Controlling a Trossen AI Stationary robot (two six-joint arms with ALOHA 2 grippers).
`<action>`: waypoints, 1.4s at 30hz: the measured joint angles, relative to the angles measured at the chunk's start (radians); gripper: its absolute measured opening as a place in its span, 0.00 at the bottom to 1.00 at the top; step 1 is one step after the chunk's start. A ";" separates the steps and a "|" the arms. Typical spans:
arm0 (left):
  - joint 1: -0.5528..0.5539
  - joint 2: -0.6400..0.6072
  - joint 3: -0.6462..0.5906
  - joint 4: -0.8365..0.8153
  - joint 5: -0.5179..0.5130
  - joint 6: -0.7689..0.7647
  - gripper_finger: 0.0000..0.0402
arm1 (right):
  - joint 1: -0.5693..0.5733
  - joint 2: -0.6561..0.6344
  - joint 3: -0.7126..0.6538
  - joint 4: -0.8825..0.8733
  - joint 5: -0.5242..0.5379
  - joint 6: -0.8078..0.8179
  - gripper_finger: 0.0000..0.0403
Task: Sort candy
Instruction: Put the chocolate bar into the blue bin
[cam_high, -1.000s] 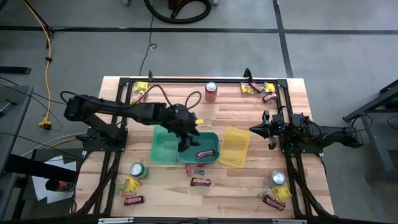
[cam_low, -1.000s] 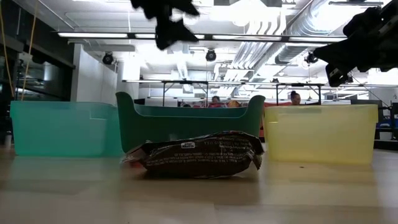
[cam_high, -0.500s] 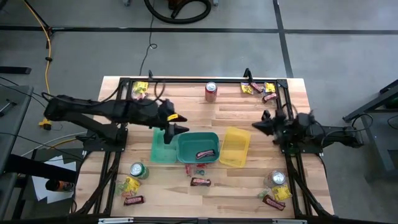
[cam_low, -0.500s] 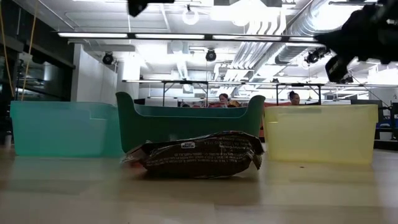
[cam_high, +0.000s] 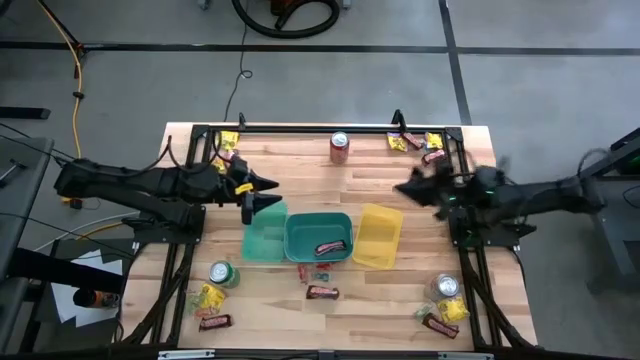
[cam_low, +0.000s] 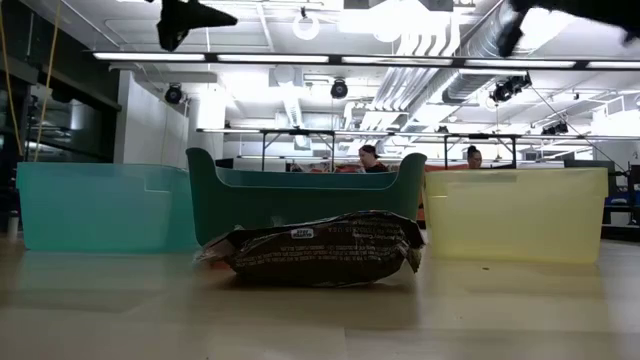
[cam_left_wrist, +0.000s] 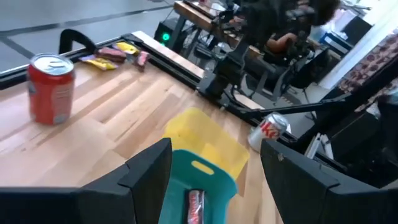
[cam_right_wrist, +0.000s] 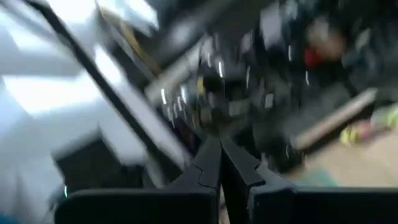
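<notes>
My left gripper (cam_high: 256, 196) is open and empty, up in the air over the light teal bin's (cam_high: 262, 238) far edge; its two fingers stand wide apart in the left wrist view (cam_left_wrist: 214, 180). My right gripper (cam_high: 405, 188) is shut and empty, raised beyond the yellow bin's (cam_high: 378, 236) far right corner; it also shows in the right wrist view (cam_right_wrist: 221, 158). A brown candy bar (cam_high: 330, 246) lies in the dark teal bin (cam_high: 318, 222). Small sweets (cam_high: 320, 272) and a brown bar (cam_high: 322, 292) lie on the table before the bins.
Candy heaps lie at the table's corners: far left (cam_high: 225, 145), far right (cam_high: 420, 145), near left (cam_high: 210, 302), near right (cam_high: 445, 315). A red can (cam_high: 339, 147) stands at the far middle, a green can (cam_high: 222, 272) near left, another can (cam_high: 446, 287) near right.
My left gripper has drawn back from over the dark teal bin toward the table's left edge and stayed high. My right gripper has risen and gone a little toward the far edge and the table's middle. The bar in the dark teal bin has not moved.
</notes>
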 joint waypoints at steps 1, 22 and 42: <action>0.003 -0.009 0.000 -0.003 0.010 0.004 0.58 | 0.015 0.079 0.064 -0.045 -0.026 -0.015 0.00; 0.005 -0.101 0.000 -0.117 0.083 0.237 0.58 | 0.307 1.021 1.034 -1.158 -0.268 -0.192 0.39; 0.005 -0.100 0.000 -0.117 -0.054 0.208 0.58 | 0.415 1.364 1.028 -1.035 -0.108 -0.342 0.39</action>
